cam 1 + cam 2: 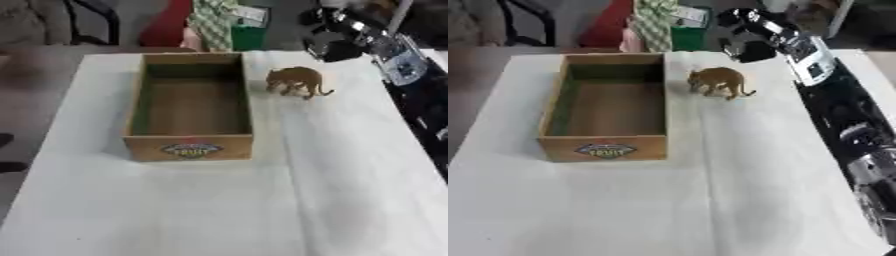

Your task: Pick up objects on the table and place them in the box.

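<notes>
White cloth covers the table (175, 215), and nearest the camera sits a wooden box (604, 148) with an oval label on its front wall, lettering too blurry to read. The right eye view shows way more of the right arm, running down the whole right edge; the left eye view only catches its upper part. Up at the far end the right hand (745, 47) hangs just beyond the brown toy animal (719, 80), which stands beside the box. The fingers are open.
</notes>
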Controlling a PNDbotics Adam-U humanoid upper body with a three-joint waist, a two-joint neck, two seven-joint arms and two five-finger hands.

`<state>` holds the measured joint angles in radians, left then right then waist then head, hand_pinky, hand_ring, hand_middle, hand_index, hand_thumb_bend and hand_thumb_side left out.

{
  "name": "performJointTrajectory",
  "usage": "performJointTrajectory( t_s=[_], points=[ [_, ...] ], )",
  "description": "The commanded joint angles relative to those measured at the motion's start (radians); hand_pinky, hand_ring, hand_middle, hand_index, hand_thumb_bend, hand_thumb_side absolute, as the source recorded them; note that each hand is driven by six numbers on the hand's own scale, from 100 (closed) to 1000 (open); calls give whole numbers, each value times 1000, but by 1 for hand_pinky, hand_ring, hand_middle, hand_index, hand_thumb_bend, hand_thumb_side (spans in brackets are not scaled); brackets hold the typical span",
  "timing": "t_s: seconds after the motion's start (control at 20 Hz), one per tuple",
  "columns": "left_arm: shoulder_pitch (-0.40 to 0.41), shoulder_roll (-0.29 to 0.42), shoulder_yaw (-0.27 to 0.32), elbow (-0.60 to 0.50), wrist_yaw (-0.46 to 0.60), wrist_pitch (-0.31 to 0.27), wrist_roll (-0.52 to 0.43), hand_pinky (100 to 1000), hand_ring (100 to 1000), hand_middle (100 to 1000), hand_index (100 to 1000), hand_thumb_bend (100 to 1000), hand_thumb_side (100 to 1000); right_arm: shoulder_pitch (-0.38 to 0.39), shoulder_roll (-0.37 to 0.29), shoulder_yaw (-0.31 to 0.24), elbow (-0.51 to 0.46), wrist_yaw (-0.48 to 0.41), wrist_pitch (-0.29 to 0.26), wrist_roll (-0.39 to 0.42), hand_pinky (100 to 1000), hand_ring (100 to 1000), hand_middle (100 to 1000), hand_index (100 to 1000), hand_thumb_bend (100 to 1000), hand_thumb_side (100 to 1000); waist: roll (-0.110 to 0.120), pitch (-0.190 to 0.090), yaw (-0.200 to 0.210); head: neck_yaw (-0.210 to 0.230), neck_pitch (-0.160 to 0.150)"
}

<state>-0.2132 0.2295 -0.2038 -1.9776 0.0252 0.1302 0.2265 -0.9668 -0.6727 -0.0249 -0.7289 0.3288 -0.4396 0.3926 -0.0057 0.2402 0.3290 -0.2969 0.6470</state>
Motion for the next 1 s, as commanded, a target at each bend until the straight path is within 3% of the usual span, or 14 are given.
performJointTrajectory(
  t_s=[0.05, 1.0],
  points=[
    [-15, 18, -3, -22, 4, -2, -10, 585, 810, 627, 783, 100, 685, -27, -14, -14, 22, 52, 5, -25, 864, 917, 818, 901, 100, 210, 1, -14, 5, -7, -15],
    [-13, 16, -3, -22, 4, -2, -18, 586, 811, 627, 784, 100, 686, -15, 4, -39, 161, 333, 11, -101, 908, 933, 840, 909, 100, 245, 5, -11, 5, -11, -4]
  ],
)
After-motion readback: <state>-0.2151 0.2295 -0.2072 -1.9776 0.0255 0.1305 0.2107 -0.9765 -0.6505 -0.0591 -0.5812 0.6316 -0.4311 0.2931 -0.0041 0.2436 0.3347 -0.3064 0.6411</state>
